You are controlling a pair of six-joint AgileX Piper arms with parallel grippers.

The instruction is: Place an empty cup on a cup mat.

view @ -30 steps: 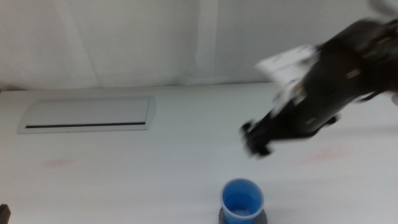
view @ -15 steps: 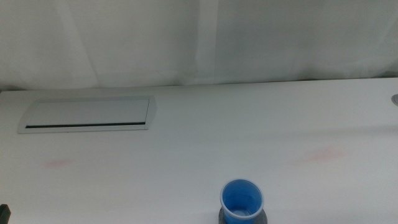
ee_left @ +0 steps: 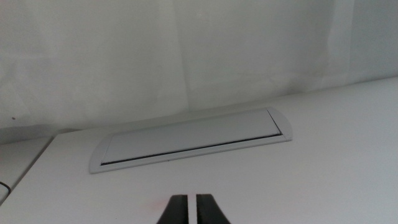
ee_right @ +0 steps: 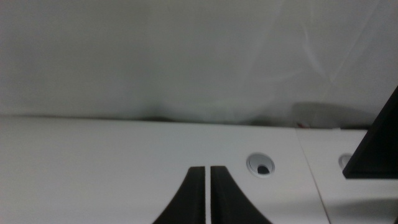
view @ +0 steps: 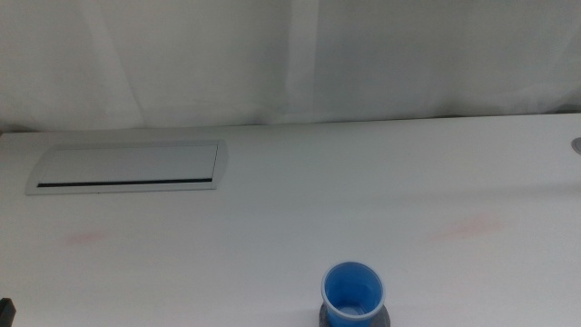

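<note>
Fingers together on both arms: the left gripper (ee_left: 187, 208) shows its two dark jaws pressed nearly flush, only a thin pale line between them, holding nothing. Same on the right gripper (ee_right: 206, 196), jaws closed on air.

Change since a second ago: the right arm, then reaching across the right half of the middle view above the table, is gone from that view. It has pulled fully clear; its wrist camera now looks at the white backdrop and a round hole (ee_right: 261, 164) in the table surface, with a dark edge at the side that I cannot identify. No change over the last half second.

Cup (view: 354, 293) stands upright near the bottom edge of the middle view, blue interior showing, empty as far as can be seen. Cup mat (view: 388, 318) is under it, grey rim showing around the cup's base; the lower part is cut off by the frame, so centring cannot be judged.

White panel with a dark slot (view: 127, 167) lies well apart, far left. Table (view: 290, 218) otherwise carries faint pink smudges.

Judgement: placement looks done. Cup released, resting on mat, both arms withdrawn.
</note>
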